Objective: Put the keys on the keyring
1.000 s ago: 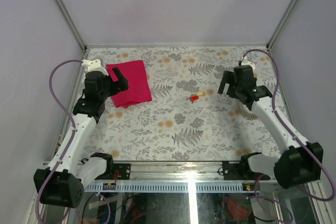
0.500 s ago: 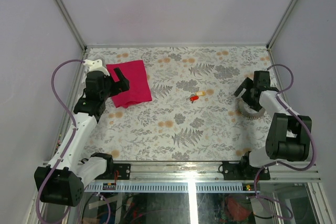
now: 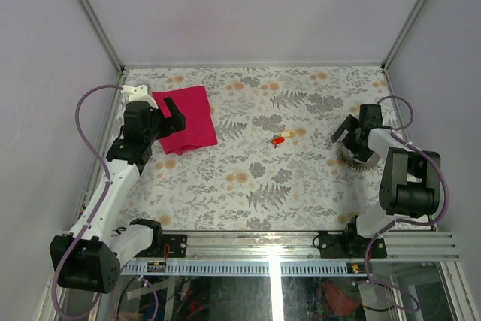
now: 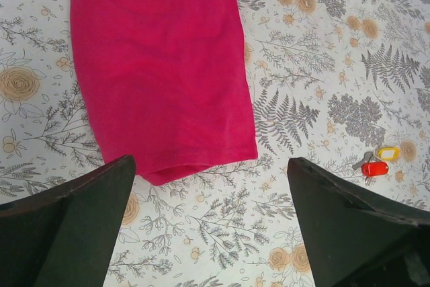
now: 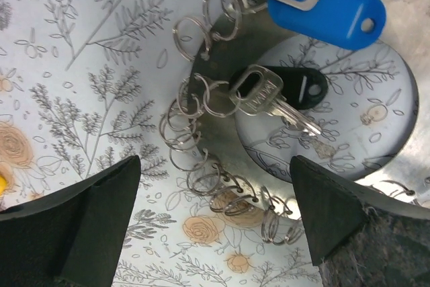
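Cloth (image 3: 186,118), pink-red, lies just ahead of the wide-spread left pincer (image 4: 208,233) near the left edge of the counter (image 3: 248,178). Keys (image 3: 282,138) sit centrally, open room all round. Right pincer (image 5: 215,233), equally wide, hangs over the keyring (image 3: 350,158) by the right edge.

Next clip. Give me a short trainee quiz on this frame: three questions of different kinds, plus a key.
1. True or false: the keys lie off the cloth.
2. Which gripper hangs over the keyring: A left, B right?
3. What colour is the tag on the keyring?
Key: 1 true; 2 B, the right gripper; 3 blue.
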Robot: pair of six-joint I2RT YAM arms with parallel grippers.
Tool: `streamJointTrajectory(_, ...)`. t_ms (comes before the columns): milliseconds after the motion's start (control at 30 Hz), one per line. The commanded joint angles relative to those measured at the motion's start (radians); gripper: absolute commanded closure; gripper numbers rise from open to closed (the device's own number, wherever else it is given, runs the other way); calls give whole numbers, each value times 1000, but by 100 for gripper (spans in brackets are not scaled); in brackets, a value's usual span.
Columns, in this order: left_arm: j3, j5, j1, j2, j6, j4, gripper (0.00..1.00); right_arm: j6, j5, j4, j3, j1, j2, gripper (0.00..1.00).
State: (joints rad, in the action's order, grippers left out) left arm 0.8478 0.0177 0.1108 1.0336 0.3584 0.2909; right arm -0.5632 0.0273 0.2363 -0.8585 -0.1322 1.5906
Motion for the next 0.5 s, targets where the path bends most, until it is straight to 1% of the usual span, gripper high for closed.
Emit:
streamJointTrajectory(0,4,-9,2,0,-11,-33,0,22,-45,-35,-2,-3,32,1)
streamJointTrajectory(167,9,-12,2,7,-11,-33,0,21,-127,-25,8,-3,31,0)
streamJointTrajectory(367,7,-14,2,8,-11,-33,0,32,-163,8,47,26,-28,6)
streamJointTrajectory(467,10,-16,1,14,-10,-34,0,46,-158,24,64,76,-56,8)
